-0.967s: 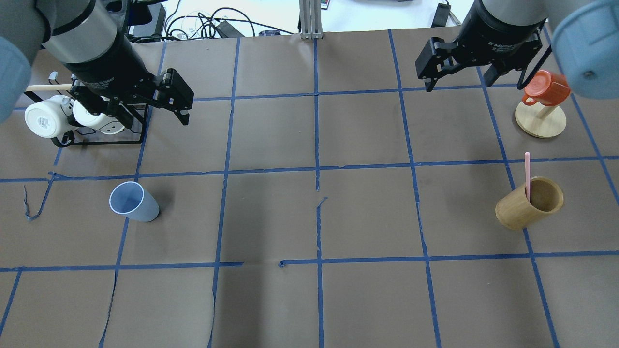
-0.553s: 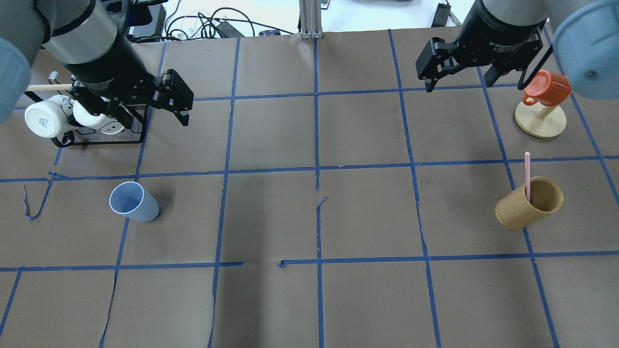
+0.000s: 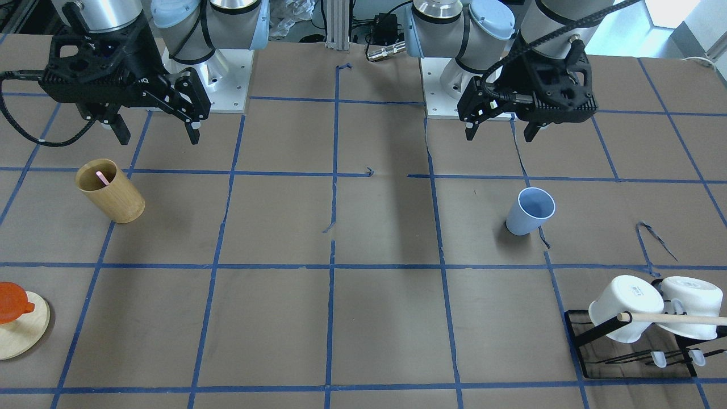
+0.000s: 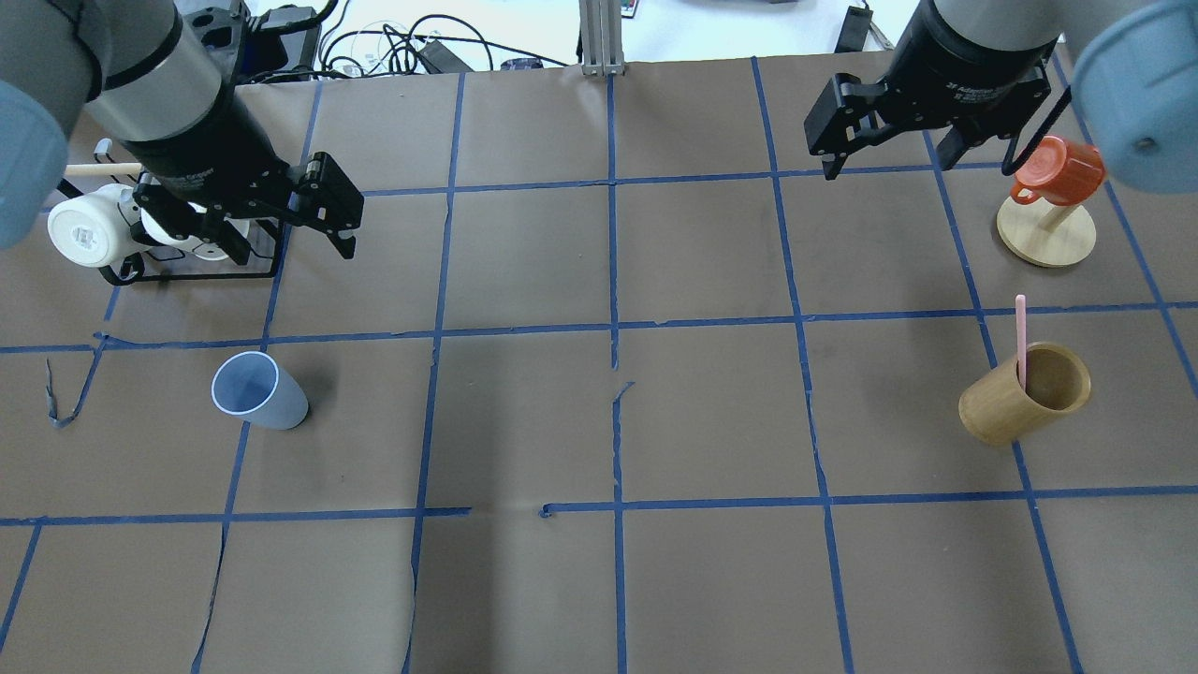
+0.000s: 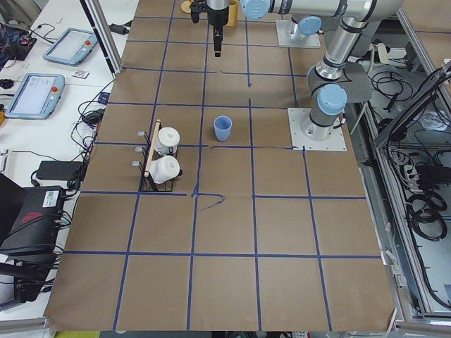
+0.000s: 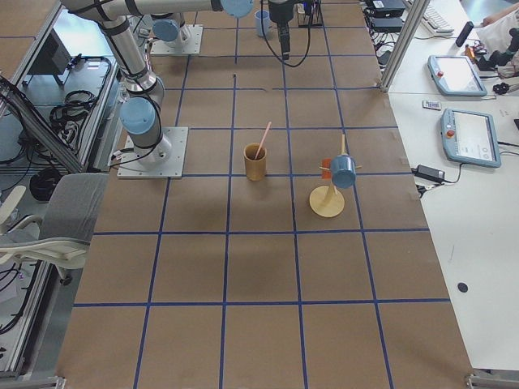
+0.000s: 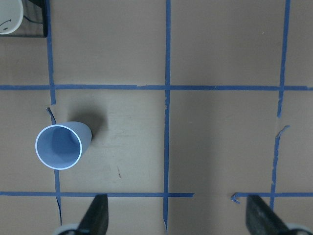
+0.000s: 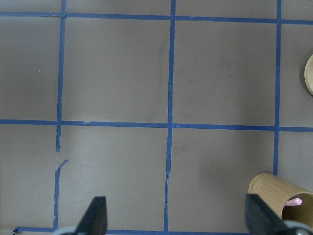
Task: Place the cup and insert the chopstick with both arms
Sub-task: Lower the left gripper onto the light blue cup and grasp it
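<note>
cup upright, mouth up; chopstick steeply tilted

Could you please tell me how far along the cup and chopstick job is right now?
Nothing looks done yet. The cup stands empty on the robot's left side; the chopstick leans in the wooden cup on the right. Nothing is in hand: the left tool and right tool hang open and empty. Left: placing the cup, then inserting the chopstick.
</note>
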Robot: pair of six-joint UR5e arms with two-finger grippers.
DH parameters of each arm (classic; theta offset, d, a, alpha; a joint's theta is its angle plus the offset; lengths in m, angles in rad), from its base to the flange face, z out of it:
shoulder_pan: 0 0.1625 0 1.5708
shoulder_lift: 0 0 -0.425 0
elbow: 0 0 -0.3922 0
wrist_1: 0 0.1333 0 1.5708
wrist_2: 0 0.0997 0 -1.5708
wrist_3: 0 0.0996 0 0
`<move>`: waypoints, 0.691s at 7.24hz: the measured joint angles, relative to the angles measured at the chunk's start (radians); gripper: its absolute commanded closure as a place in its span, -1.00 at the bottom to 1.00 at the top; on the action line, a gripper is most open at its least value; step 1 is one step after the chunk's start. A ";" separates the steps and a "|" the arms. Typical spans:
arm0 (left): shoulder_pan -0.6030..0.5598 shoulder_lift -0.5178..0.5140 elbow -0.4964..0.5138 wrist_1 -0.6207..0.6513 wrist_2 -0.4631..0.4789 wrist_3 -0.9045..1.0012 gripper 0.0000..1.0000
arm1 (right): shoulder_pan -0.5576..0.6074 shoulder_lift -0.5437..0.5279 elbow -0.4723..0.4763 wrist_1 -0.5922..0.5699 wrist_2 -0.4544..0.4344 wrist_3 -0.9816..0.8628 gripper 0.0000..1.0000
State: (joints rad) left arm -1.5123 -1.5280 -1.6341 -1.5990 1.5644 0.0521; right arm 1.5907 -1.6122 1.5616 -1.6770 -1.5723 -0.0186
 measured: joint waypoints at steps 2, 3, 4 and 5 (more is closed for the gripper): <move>0.079 -0.002 -0.162 0.132 0.038 0.152 -1.00 | 0.000 0.000 0.000 0.000 0.001 0.000 -1.00; 0.115 -0.004 -0.266 0.258 0.058 0.240 -1.00 | 0.000 0.000 0.000 0.000 0.001 0.000 -1.00; 0.150 -0.008 -0.368 0.391 0.067 0.313 -1.00 | 0.000 0.000 0.000 0.000 0.001 0.000 -1.00; 0.179 -0.016 -0.443 0.497 0.070 0.356 -0.99 | 0.000 0.000 0.000 0.001 0.002 0.000 -1.00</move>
State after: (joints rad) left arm -1.3334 -1.5440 -2.0773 -1.1020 1.6344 0.4086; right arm 1.5907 -1.6117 1.5616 -1.6763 -1.5708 -0.0184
